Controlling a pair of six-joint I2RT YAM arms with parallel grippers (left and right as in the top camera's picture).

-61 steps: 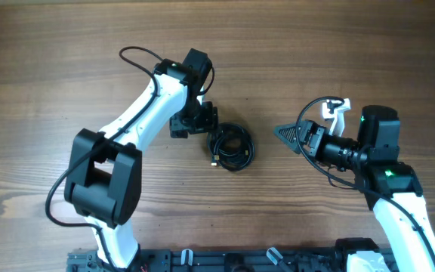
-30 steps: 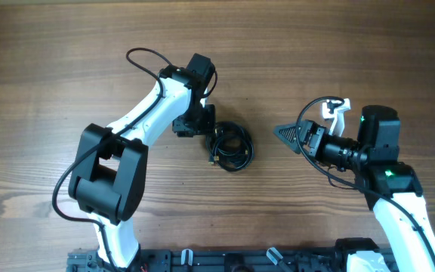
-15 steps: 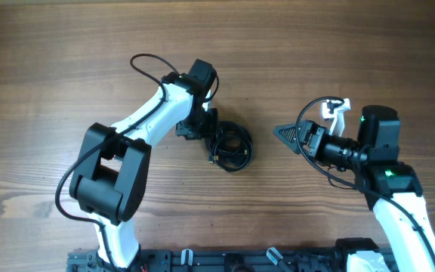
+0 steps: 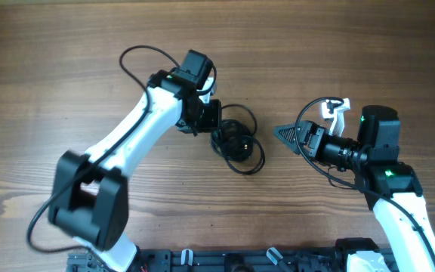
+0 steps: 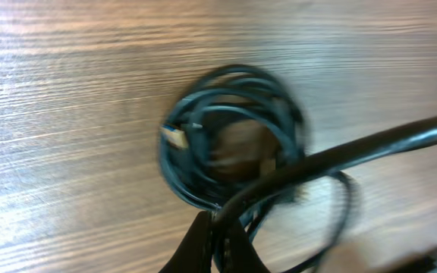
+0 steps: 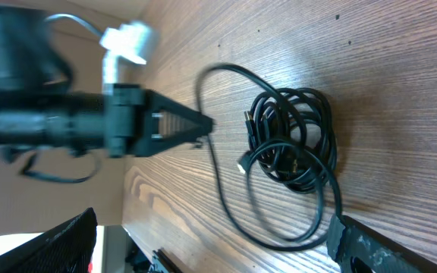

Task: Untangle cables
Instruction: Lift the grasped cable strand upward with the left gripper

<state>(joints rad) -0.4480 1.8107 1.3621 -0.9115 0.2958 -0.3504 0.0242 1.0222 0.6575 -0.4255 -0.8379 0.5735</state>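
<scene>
Swung outward since a second ago, the left arm now has its elbow lower and further left on the wooden worktop [image 4: 51, 60], while its claw has gone from half apart to pressed together. The left claw [image 4: 211, 119] sits just left of centre, its fingertips clamped on one strand of the cables [image 4: 236, 143]. In the left wrist view that strand runs blurred from the pinched tips up toward the right edge. The cables lie on the worktop between the two arms, touching the left claw and well apart from the right one. Earlier they lay as a tight round coil. Now the coil has loosened, with one loop arching out at its top and a wider loop trailing to the lower right. A small plug end [image 5: 177, 136] shows on the coil's left side in the left wrist view. Further right, the right claw [image 4: 300, 140] has not shifted; its fingers stand wide apart with nothing between them, pointing toward the coil.
</scene>
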